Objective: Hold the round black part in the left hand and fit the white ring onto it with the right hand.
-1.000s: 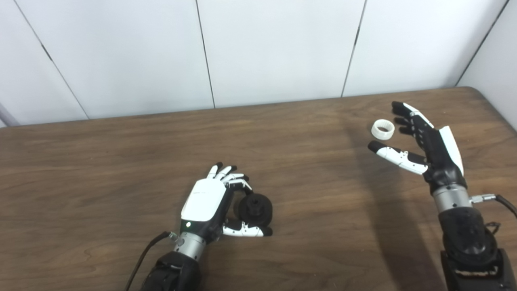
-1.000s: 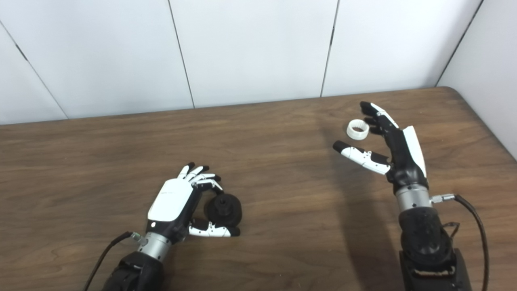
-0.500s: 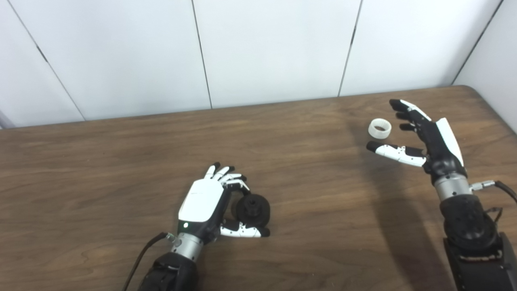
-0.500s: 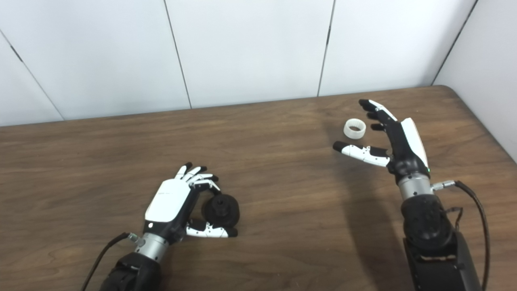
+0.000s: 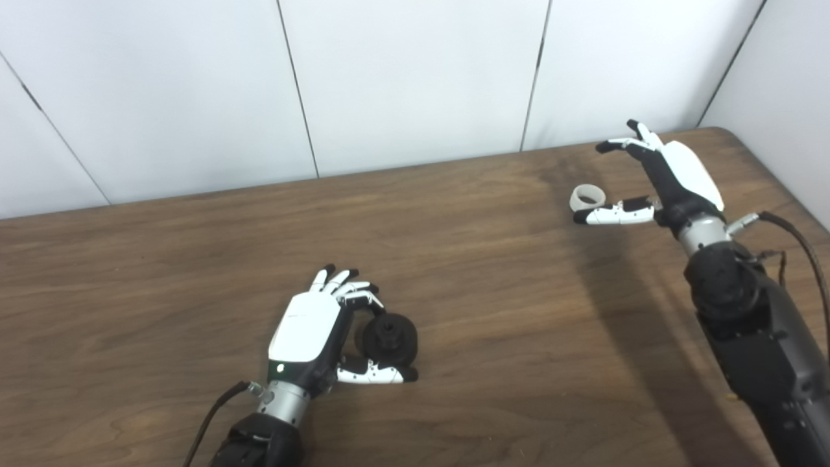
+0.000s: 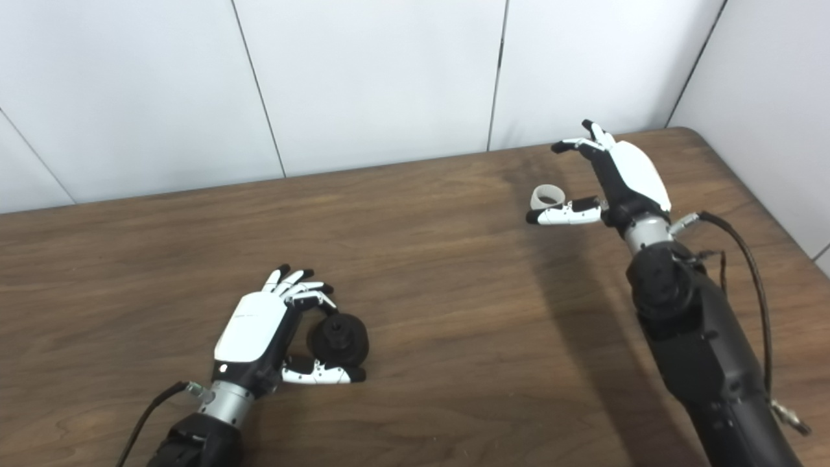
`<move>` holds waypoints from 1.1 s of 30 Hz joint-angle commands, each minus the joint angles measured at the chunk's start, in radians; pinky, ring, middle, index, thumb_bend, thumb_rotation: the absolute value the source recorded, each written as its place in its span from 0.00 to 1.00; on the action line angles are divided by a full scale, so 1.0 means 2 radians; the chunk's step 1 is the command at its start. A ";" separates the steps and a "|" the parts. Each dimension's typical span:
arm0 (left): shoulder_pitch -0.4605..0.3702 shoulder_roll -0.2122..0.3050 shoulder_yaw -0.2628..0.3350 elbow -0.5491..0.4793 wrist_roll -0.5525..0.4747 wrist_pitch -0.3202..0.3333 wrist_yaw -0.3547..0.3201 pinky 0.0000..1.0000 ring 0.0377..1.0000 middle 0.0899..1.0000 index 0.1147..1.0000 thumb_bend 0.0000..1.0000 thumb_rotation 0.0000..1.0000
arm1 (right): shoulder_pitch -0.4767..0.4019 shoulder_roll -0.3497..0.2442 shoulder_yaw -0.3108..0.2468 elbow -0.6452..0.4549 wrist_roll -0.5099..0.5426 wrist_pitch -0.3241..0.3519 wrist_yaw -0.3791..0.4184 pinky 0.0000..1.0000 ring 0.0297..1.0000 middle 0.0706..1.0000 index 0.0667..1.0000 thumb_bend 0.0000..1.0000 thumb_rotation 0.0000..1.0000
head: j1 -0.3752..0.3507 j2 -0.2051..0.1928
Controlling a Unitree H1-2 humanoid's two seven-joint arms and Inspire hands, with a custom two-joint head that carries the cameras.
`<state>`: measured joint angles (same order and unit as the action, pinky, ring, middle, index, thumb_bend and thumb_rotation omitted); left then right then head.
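Note:
The round black part [image 5: 389, 331] rests on the wooden table [image 5: 493, 311] near the front, left of centre. My left hand [image 5: 305, 328] lies beside it with the fingers curled onto its top and the thumb along its near side, gripping it. The white ring [image 5: 587, 194] lies flat on the table at the far right. My right hand [image 5: 655, 178] is open just right of the ring and above it, palm turned down. Its thumb lies along the ring's near side and its fingers arch above and behind it. The hand holds nothing. The ring also shows in the right eye view [image 6: 546, 193].
A white panelled wall [image 5: 415, 78] stands along the table's far edge and turns the corner at the right. The table's rounded far-right corner [image 5: 726, 133] is close behind my right hand. A cable [image 5: 794, 233] runs from the right wrist.
My right hand has reached further out and turned palm down, its thumb now right beside the ring. My left hand keeps its hold on the black part. The camera has shifted.

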<state>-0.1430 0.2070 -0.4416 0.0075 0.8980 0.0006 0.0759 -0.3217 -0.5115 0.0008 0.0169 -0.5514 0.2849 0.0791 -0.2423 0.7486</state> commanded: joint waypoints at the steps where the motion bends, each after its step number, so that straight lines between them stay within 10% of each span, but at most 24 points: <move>1: 0.005 0.017 0.000 0.009 0.008 0.006 -0.019 1.00 0.90 0.76 0.42 0.52 0.05 | -0.032 -0.022 0.006 0.003 -0.016 0.004 0.003 1.00 1.00 1.00 0.75 0.94 0.32 | -0.002 0.000; 33: 0.016 0.031 0.003 -0.009 0.008 0.000 -0.026 1.00 0.89 0.75 0.42 0.52 0.05 | -0.145 -0.047 0.090 0.165 -0.062 0.075 0.050 1.00 1.00 0.97 0.75 0.90 0.36 | -0.036 -0.004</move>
<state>-0.1352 0.2352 -0.4371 -0.0119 0.8985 -0.0153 0.0667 -0.5547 -0.5685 0.1847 0.3536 -0.6611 0.4348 0.1954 -0.3129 0.7394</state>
